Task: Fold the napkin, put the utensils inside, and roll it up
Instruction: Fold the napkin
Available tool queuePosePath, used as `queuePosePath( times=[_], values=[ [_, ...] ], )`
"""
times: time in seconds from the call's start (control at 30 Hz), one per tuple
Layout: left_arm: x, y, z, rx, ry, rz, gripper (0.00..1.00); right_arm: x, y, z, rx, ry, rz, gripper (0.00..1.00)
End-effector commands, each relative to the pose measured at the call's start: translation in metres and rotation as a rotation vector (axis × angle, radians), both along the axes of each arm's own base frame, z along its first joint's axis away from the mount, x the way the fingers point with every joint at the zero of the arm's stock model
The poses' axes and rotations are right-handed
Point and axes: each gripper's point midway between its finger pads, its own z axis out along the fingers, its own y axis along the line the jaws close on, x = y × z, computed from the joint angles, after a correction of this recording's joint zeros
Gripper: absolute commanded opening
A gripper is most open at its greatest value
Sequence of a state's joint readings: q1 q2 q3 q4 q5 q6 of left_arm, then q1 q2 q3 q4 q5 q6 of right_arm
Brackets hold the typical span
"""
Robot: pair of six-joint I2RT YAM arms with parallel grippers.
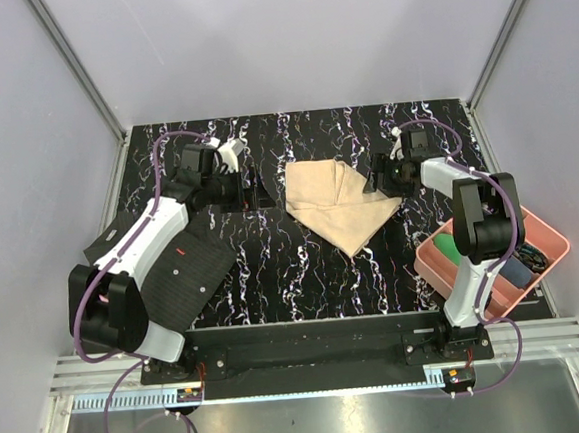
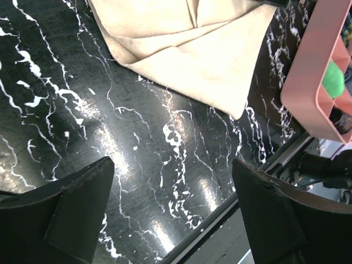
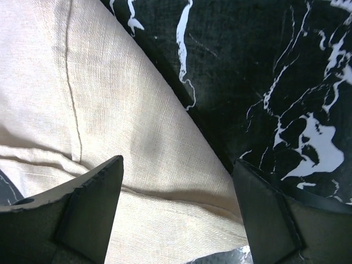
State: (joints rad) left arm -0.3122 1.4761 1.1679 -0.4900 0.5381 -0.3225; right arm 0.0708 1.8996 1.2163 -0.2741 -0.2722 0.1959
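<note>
- Top external view sets the scene on a black marbled table (image 1: pixel 274 268), with both arms reaching to its far half.
- The napkin (image 1: pixel 337 205) lies near the middle of the table, between the two grippers. It is already doubled into overlapping layers with creases showing, and one corner points toward the near edge.
- A black dotted mat (image 1: pixel 189 275) lies on the left side, partly under the left arm and well apart from the cloth.
- A pink tray (image 2: pixel 308 71) sits at the right edge, apart from the napkin, with a green item (image 2: pixel 333 80) in one compartment.
- The right gripper (image 3: pixel 179 164) hangs over the napkin's right-hand edge. Its jaws are spread wide, one finger over cloth and the other over bare table, and nothing is gripped.
- The left gripper (image 2: pixel 173 165) hangs over bare table just left of the napkin. Its jaws are also spread wide and hold nothing.
- The utensils do not show in any view, so I cannot say where they lie.
- Judged from this, the folding step is in hand, and neither the placing nor the rolling has begun.
- The next move probably calls for the right gripper to drop and pinch that edge. It would need to catch only the layers meant to fold, then carry them across without dragging the whole cloth.
</note>
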Motion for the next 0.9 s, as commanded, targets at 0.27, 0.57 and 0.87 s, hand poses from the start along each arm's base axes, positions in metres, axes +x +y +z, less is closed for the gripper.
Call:
queuePosePath(
  times=[0.27,0.57,0.87],
  values=[
    [0.009,-0.012,-0.004,-0.23,-0.064,0.141,0.91,-0.052,0.01,-0.012,0.117,0.193,-0.115,0.85],
    [0.033,-0.019,-0.038,-0.244,-0.027,0.178,0.91,-0.105,0.05,-0.015,0.166,0.294,-0.121,0.83],
    [0.061,-0.002,-0.042,-0.209,-0.056,0.254,0.92,-0.167,0.113,-0.026,0.153,0.393,-0.072,0.83]
  ],
)
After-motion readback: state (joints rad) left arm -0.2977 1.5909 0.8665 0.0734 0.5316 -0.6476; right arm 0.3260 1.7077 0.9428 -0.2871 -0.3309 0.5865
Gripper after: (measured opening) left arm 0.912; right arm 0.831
